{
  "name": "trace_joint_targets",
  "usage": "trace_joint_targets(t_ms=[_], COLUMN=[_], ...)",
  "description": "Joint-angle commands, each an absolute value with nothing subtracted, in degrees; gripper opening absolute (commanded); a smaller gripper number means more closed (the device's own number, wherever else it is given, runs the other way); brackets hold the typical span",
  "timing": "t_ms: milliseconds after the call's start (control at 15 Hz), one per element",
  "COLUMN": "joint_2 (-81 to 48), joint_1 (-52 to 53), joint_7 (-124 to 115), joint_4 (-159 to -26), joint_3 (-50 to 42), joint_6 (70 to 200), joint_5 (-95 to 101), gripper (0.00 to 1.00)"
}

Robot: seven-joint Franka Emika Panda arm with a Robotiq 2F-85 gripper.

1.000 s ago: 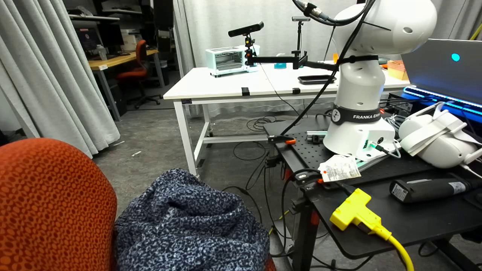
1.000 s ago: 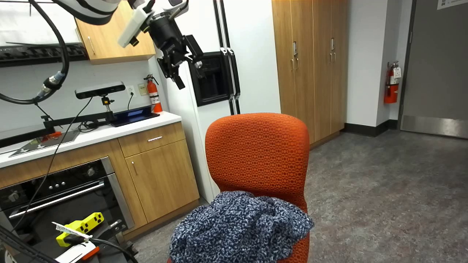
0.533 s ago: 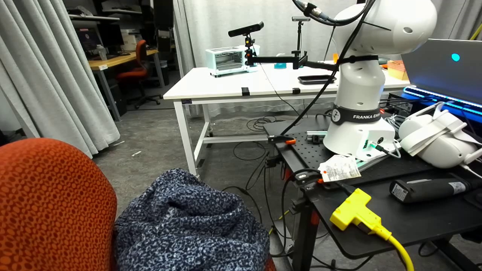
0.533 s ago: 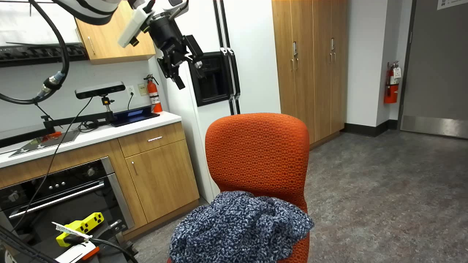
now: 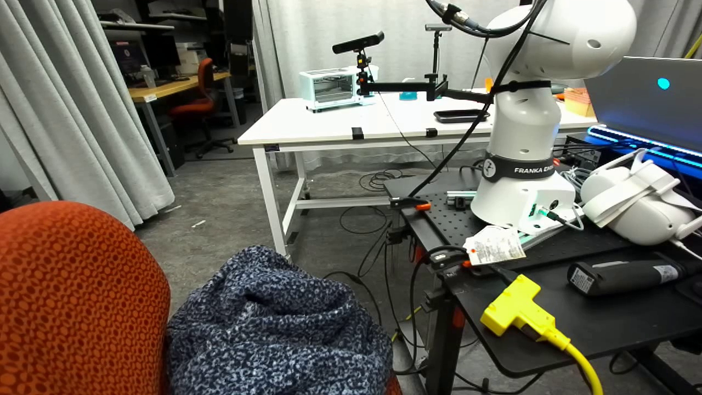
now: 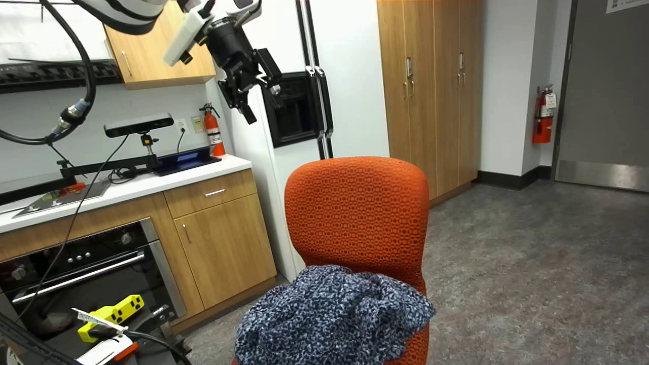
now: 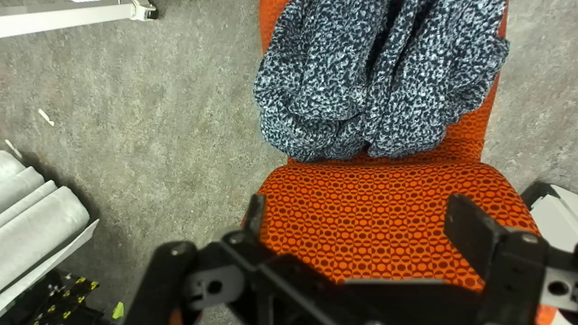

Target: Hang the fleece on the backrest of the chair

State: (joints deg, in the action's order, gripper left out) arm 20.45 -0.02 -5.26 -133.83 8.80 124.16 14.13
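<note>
The fleece [image 6: 334, 317] lies in a soft, bumpy heap on the seat [image 7: 467, 133] of the orange-red chair [image 6: 357, 248]. In the wrist view it pokes out past both the left and right sides of the seat. The backrest [image 6: 357, 205] stands on the far side of the heap in an exterior view, and the fleece is not hung over it yet. The fingers [image 7: 469, 230] are wide apart and hold nothing. They are up high, to the left of the backrest in that exterior view.

I think the next job is to get a good pinch of fleece. In the wrist view the top of the backrest shows between the fingers, so going straight ahead might bump it and shove the chair. The folds are thick. A small pinch of fuzz could slip out on the way up, and a deep grab could nip the seat too. If the lift is too low, the bottom might drag and bunch up against the backrest and not go over. The top is round, so a lopsided drop could let the heavy side slide off. It is hard to tell whether the fleece touches the bottom of the backrest.
</note>
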Motion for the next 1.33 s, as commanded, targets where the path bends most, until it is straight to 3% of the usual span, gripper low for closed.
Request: trace_joint_targets(t_ms=[0,667,1267], joint_2=[20.38,18.91,9.64], joint_1=[0.86,1.29,0.59], joint_7=[-5.53,-5.93,-9.96], joint_4=[-133.73,-134.24,-138.61], joint_3=[8.02,6.76,5.84], joint_6=[124.0,126.5,141.12], joint_5=[14.46,11.05,6.91], gripper=[1.0,1.0,1.0])
